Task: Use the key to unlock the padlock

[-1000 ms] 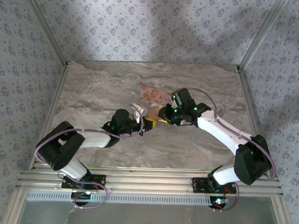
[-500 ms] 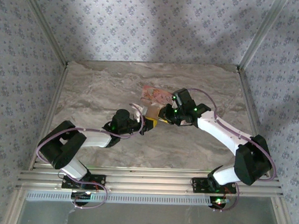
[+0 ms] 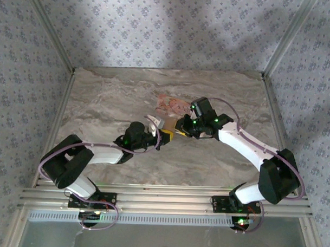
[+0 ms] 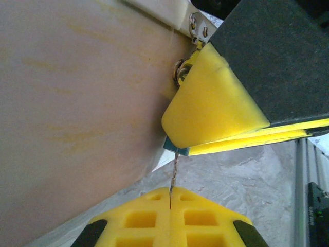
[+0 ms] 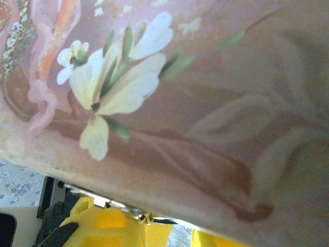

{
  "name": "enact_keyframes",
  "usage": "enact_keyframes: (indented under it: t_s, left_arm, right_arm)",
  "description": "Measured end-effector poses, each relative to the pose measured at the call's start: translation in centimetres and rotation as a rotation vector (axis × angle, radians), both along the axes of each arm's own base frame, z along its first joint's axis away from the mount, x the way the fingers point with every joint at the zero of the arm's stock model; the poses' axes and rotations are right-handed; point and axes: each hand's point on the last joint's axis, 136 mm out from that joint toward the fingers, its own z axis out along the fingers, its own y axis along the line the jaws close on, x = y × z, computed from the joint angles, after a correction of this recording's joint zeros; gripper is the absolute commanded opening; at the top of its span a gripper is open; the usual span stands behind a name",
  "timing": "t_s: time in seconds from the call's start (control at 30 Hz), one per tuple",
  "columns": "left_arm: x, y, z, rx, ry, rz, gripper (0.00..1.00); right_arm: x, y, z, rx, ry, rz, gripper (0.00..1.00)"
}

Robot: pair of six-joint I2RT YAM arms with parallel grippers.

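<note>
Your left gripper (image 3: 163,136) pinches key (image 4: 174,170); blade's long axis aims at padlock (image 4: 169,146), clamped by right gripper (image 3: 177,132) | marble table (image 3: 111,100); patterned walls (image 3: 157,25)

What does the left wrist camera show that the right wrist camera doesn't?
Left wrist camera: the thin key pinched in the shut left gripper, its tip reaching the padlock, whose blue-green corner looks clamped in the right gripper. Right wrist camera: a white flower printed on the pink floral box, seen close up. Both: the box's side, its metal hasp, and yellow gripper fingers.
</note>
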Motion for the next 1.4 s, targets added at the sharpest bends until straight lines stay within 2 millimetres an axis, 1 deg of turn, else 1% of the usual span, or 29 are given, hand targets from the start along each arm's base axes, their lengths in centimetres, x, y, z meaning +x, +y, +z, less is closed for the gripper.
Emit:
enact_keyframes:
  t_s: [0.23, 0.5, 0.73, 0.9, 1.13, 1.4]
  left_arm:
    - [-0.1, -0.1, 0.2, -0.015, 0.014, -0.007, 0.00]
    - [0.0, -0.2, 1.0, -0.133, 0.113, -0.063, 0.00]
    - [-0.1, -0.3, 1.3, -0.155, 0.128, -0.079, 0.00]
    - [-0.1, -0.3, 1.1, -0.132, 0.100, -0.073, 0.00]
    - [-0.1, 0.1, 1.3, -0.047, -0.002, -0.020, 0.00]
    - [-0.1, 0.4, 1.3, -0.022, -0.053, -0.011, 0.00]
  right_arm:
    - [-0.1, 0.0, 0.0, 0.010, 0.011, -0.009, 0.00]
    - [-0.1, -0.3, 0.7, 0.033, 0.001, -0.021, 0.00]
    - [-0.2, -0.4, 1.0, 0.042, -0.002, -0.023, 0.00]
    - [-0.3, -0.5, 0.9, 0.041, 0.000, -0.023, 0.00]
    - [-0.5, -0.4, 0.9, 0.049, 0.008, -0.015, 0.00]
    - [-0.6, -0.3, 1.0, 0.058, 0.017, -0.013, 0.00]
